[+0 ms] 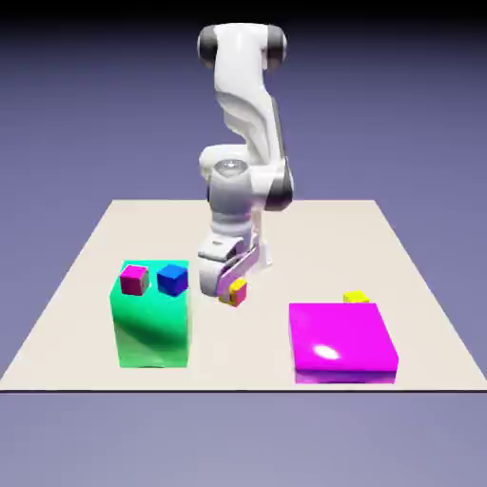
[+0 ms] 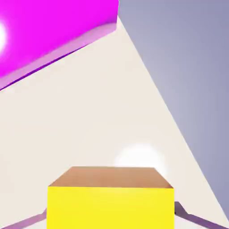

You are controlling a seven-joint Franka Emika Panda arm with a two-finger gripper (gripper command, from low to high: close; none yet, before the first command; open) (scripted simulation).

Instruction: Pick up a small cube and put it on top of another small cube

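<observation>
The claw (image 1: 228,293) pinches the small orange-yellow cube (image 1: 238,292), which looks light and stiff; its opposite flat sides give good hold.

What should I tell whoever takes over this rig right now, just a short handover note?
Tool: shut on the small orange-yellow cube.
Other small cubes: magenta and blue on top of the green block; bright yellow by the magenta block, partly hidden behind it.
Done: cube gripped.
Left: set it on another small cube and let go. The task doesn't say which one.
</observation>
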